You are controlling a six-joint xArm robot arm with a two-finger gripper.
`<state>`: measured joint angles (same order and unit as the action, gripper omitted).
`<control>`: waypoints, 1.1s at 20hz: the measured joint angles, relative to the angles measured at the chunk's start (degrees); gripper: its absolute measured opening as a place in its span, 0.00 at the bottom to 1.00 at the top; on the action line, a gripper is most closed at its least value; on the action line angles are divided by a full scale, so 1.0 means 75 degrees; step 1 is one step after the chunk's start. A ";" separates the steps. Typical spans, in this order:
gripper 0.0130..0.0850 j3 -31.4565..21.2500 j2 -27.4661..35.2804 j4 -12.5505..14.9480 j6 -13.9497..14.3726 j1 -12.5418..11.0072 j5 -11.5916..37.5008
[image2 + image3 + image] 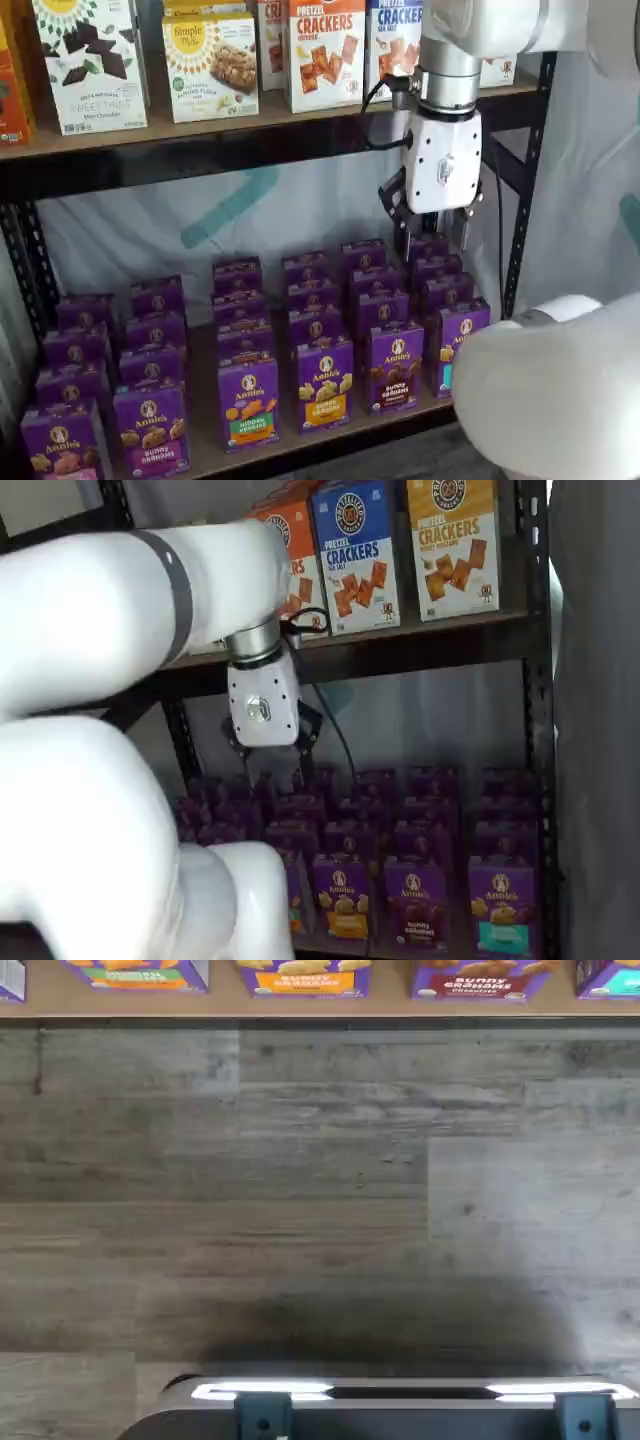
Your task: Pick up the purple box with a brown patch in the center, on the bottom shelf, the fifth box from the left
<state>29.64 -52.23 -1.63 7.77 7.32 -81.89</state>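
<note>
The purple box (393, 366) with dark brown bunny crackers stands upright in the front row of the bottom shelf (203, 448), between a yellow-banded box (323, 385) and a teal-banded one (456, 345). It also shows in a shelf view (415, 902) and in the wrist view (483, 978), at the board's front edge (300, 1007). My gripper (436, 236) hangs fingers down over the back rows at the right, above and behind the purple box, open and empty. It also shows in a shelf view (270, 748).
Several rows of similar purple Annie's boxes fill the bottom shelf. The upper shelf (250, 125) carries cracker boxes (325, 50) just above the gripper. A black frame upright (525, 190) stands to the right. My white arm link (545, 395) covers the lower right. Grey wood floor (320, 1190) lies in front.
</note>
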 joint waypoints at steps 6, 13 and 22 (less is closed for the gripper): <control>1.00 0.0040 0.0078 -0.0289 -0.0206 -0.0171 -0.0073; 1.00 -0.0191 0.0267 -0.0254 -0.0137 -0.0072 0.0504; 1.00 -0.0747 0.1270 -0.0305 -0.0113 0.0056 0.2069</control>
<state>24.04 -42.71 -3.92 6.92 7.73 -66.37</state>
